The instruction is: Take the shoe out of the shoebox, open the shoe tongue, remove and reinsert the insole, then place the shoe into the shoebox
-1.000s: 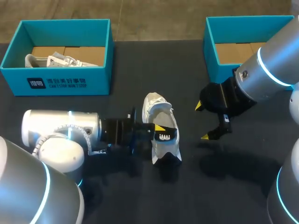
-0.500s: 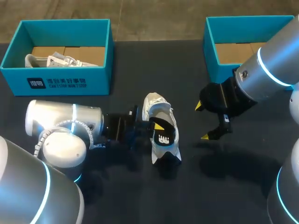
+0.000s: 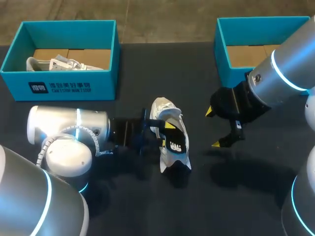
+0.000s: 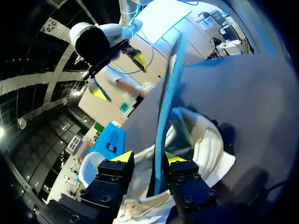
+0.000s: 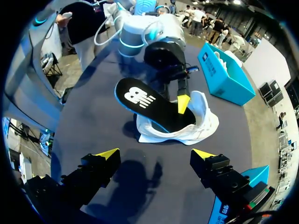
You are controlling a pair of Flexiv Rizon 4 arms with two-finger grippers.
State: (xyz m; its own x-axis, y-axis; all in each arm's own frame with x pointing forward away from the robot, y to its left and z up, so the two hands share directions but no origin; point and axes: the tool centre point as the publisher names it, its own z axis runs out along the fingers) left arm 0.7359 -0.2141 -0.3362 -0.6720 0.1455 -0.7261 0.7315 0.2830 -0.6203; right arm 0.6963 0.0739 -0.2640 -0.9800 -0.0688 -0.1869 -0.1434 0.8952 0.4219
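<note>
Black insole (image 3: 175, 143), between the left gripper's parted fingers, has edged slightly right in the white shoe (image 3: 165, 110), probably mid-reinsertion, while the right gripper (image 3: 212, 128) hangs spread at centre-right.

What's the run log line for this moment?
left gripper: parted around insole | insole: partly inside shoe | right gripper: open, beside shoe

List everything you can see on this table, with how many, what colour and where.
shoeboxes: two, teal, far left and far right of the table
boxed shoe: one, white, inside the left shoebox
shoe: one, white, mid-table
insole: one, black top, blue underside, one end in the shoe, the other raised
table: one, dark
left pincer: one, black with yellow tips, parted around the insole
right pincer: one, same colours, open, clear of the shoe
</note>
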